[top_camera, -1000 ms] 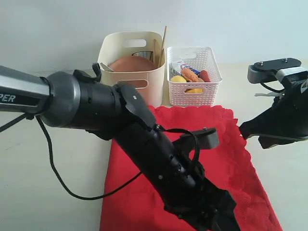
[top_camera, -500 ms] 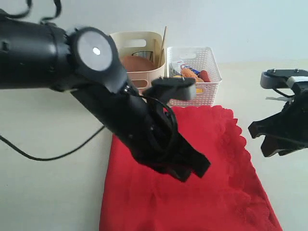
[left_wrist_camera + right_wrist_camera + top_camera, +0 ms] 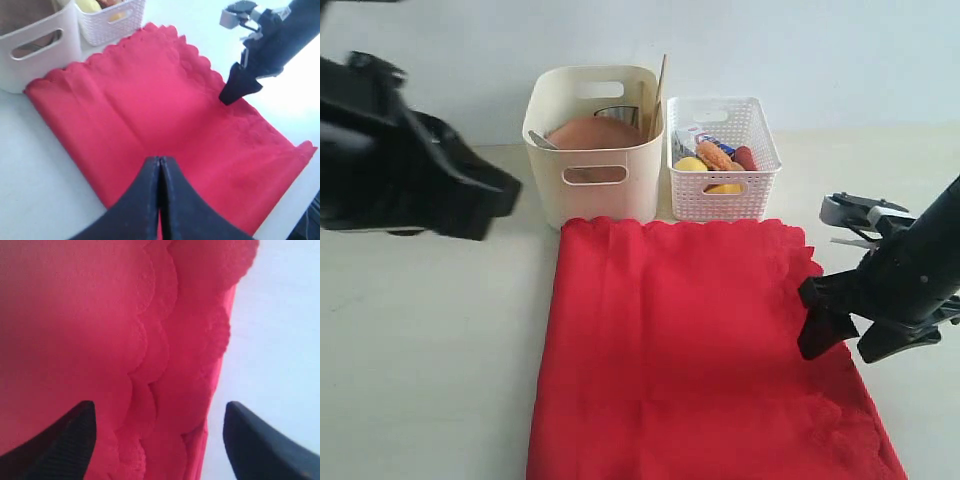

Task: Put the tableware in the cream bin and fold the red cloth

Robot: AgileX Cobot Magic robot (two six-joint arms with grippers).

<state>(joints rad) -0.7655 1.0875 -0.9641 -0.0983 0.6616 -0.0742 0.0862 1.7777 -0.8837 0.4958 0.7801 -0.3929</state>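
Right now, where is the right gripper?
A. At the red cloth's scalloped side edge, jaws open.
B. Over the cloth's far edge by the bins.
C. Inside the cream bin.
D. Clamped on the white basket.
A: the right gripper hangs at the red cloth's scalloped side edge, jaws spread wide, one side over the cloth and the other over the table.

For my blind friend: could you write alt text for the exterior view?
A red cloth lies on a pale table, the right gripper open at its right edge. Behind stand a cream bin holding a brown plate and a white basket of food; the left gripper hangs at left.
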